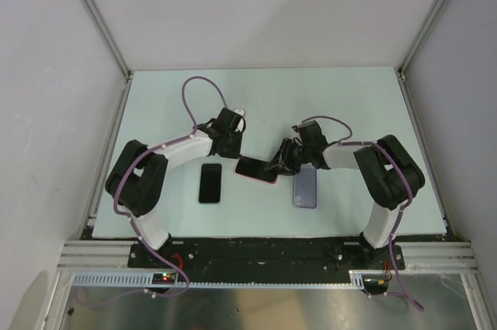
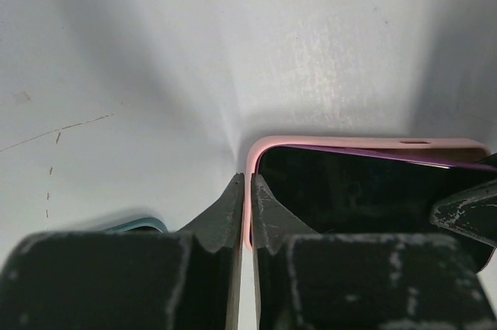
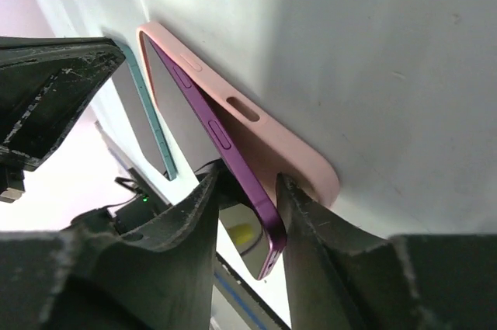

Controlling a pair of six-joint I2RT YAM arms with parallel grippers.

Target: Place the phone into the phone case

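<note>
Right gripper [image 3: 248, 184] pinched the purple phone [image 3: 203, 112], half tucked into the pink case [image 3: 289, 142]. Left gripper [image 2: 246, 184] nipped the case rim; phone not yet seated flat.

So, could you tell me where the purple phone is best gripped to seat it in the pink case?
Take the slim purple-edged phone by its raised end, across its flat faces, from the right: its far end is tucked in the pink rubbery case, whose rim the left end effector pinches.

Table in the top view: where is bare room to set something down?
Bare: the far half of the table, toward the back wall, and the near strip between dark phone and lavender item. Crowded: the middle, around the pink case.
</note>
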